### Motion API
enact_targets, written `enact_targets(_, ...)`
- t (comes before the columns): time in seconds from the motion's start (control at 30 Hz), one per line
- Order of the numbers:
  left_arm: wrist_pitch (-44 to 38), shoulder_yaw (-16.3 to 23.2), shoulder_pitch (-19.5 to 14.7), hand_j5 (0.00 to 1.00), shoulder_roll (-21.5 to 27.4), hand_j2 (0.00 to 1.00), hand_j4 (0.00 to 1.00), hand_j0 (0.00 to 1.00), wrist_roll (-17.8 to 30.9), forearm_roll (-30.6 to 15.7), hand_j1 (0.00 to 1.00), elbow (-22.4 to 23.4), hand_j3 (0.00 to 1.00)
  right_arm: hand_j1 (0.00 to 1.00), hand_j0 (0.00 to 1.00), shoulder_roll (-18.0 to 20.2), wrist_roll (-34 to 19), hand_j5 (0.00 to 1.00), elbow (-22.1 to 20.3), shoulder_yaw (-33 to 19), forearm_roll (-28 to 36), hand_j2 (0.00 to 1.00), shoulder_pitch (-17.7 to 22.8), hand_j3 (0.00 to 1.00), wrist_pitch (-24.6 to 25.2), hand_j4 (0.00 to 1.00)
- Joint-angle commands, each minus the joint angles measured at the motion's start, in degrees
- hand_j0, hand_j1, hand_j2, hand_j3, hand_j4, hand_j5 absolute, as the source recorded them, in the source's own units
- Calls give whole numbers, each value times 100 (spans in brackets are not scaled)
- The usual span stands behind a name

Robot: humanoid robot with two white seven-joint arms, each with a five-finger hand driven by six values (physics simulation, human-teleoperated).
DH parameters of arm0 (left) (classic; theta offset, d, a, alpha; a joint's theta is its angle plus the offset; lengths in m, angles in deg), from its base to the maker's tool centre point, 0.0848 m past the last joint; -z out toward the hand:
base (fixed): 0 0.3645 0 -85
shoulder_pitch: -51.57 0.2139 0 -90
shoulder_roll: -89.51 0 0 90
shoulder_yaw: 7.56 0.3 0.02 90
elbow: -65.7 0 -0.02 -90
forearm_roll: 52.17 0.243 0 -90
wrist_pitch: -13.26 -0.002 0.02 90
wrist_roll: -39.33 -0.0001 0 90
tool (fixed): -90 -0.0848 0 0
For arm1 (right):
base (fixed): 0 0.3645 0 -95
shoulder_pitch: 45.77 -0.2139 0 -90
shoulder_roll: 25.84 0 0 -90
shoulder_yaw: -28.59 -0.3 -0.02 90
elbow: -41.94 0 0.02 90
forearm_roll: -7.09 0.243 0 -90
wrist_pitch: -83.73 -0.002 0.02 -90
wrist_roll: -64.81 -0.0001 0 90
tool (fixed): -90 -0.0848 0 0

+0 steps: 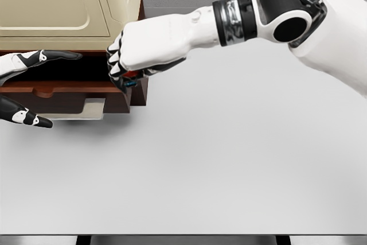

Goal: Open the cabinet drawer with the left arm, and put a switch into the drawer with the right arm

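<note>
Over the open drawer (74, 87) of the brown cabinet (137, 93), the right hand (129, 61) is clenched into a fist around the switch (131, 80), of which only a small red and blue part peeks out beneath the curled fingers (114, 64). That hand sits above the drawer's right end, close to the cabinet's front corner. What lies inside the drawer cannot be made out; its interior is dark. Left of the right hand, the left hand (26, 87) enters at the picture's edge with its black-tipped fingers spread loose, one above the drawer and one below its front, gripping nothing. Above both hands stands a cream, smooth-panelled box (63, 1) atop the cabinet. Beneath them spreads the plain white table (229, 164).
</note>
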Motion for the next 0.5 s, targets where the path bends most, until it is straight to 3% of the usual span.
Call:
enact_targets(0.0, -15, -4, 0, 100, 3, 100, 100, 100, -2, -49, 100, -1, 100, 44, 44, -167, 2, 44, 106, 25, 33, 44, 0, 44, 18, 44)
enact_targets(0.47, -15, 5, 35, 100, -32, 100, 100, 100, -2, -49, 100, -1, 100, 44, 44, -632, 2, 44, 968, 183, 33, 44, -149, 44, 18, 44)
